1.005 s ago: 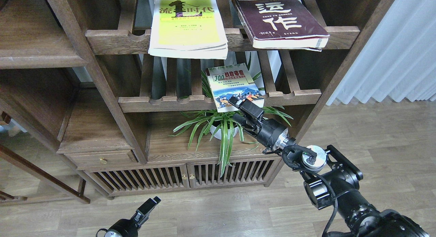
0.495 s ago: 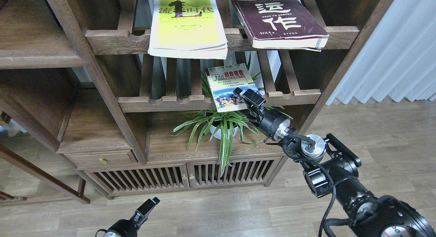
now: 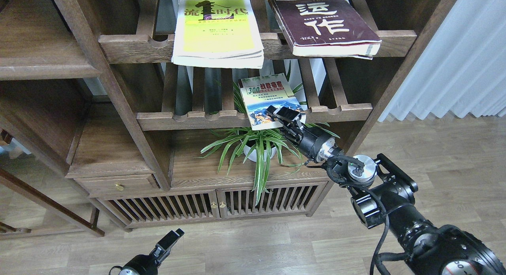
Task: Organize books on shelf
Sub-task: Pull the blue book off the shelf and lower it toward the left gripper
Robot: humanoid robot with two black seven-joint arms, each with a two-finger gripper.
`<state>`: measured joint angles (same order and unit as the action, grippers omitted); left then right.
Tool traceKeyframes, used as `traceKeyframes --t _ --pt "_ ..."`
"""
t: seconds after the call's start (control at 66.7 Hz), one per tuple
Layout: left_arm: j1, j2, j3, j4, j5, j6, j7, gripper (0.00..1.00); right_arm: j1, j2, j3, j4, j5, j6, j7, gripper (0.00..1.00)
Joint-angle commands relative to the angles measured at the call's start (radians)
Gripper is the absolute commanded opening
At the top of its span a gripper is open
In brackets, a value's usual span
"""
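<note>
Floorboards are filling the bottom of my view, and just above the lower edge my left gripper (image 3: pixel 170 239) is idling low, too dark and end-on for me to tell whether its fingers are spread or together. Further out, my right gripper (image 3: pixel 285 113) is reaching up over the spider plant (image 3: pixel 259 146) and is sitting at the near right corner of the small "300" book (image 3: pixel 269 101); its fingers appear to be closing around that corner, though I cannot tell from here whether they are actually pinching the cover. That book is lying flat on the slatted rack (image 3: pixel 253 119), its near edge overhanging the notched front rail. Beyond and above it, the yellow-green book (image 3: pixel 217 30) and the maroon book (image 3: pixel 322 24) are resting on the upper rack, both also overhanging. The plain solid shelf (image 3: pixel 43 65) is waiting off to the left. I am judging the grip as the risk: a bite on one corner alone could let the book swing or slip free as I am pulling, dropping it into the plant, and the thin cover could bend.
</note>
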<state>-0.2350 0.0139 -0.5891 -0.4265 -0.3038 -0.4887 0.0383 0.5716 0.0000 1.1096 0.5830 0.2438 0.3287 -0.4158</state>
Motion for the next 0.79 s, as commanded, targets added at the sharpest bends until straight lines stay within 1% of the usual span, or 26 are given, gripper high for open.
traceKeyframes --t 0.0,0.075,0.105,0.18,0.225,0.255,0.375,0.48,0.57,0.615,0.63,0.78 --pt "-0.001 0.000 0.000 0.000 0.000 0.000 0.002 1.00 0.002 0.000 0.001 -0.002 0.000 0.000 -0.006 0.35" --pt "-0.001 0.000 0.000 0.000 0.000 0.000 0.002 1.00 0.005 0.000 0.009 -0.002 0.000 0.000 -0.009 0.26" --pt "-0.001 0.000 0.000 0.000 0.000 0.000 0.002 1.00 0.005 0.000 0.015 -0.002 0.003 0.004 -0.011 0.20" --pt "-0.001 0.000 0.000 0.000 0.000 0.000 0.002 1.00 0.004 0.000 0.035 0.001 0.008 0.009 -0.015 0.12" --pt "-0.001 0.000 0.000 -0.002 0.000 0.000 0.002 1.00 0.004 0.000 0.049 0.003 0.011 0.018 -0.026 0.06" --pt "-0.001 0.000 0.000 0.000 0.000 0.000 0.002 1.00 0.002 0.000 0.058 0.005 0.012 0.024 -0.037 0.05" --pt "-0.003 0.000 -0.001 -0.002 -0.002 0.000 0.000 1.00 -0.007 0.000 0.068 0.023 0.015 0.047 -0.072 0.04" --pt "-0.003 0.000 -0.001 -0.002 -0.002 0.000 0.000 1.00 -0.033 0.000 0.068 0.073 0.025 0.076 -0.073 0.04" --pt "-0.003 0.008 -0.001 -0.002 -0.001 0.000 0.000 1.00 -0.084 0.000 0.068 0.147 0.038 0.101 -0.073 0.04" --pt "-0.003 0.011 -0.001 -0.002 -0.002 0.000 0.000 1.00 -0.127 0.000 0.067 0.208 0.042 0.121 -0.073 0.04" --pt "-0.003 0.011 -0.001 -0.002 -0.002 0.000 0.000 1.00 -0.178 0.000 0.067 0.268 0.042 0.148 -0.073 0.04" --pt "-0.003 0.011 -0.001 -0.008 -0.005 0.000 0.000 1.00 -0.318 0.000 0.067 0.366 0.043 0.160 -0.073 0.03"
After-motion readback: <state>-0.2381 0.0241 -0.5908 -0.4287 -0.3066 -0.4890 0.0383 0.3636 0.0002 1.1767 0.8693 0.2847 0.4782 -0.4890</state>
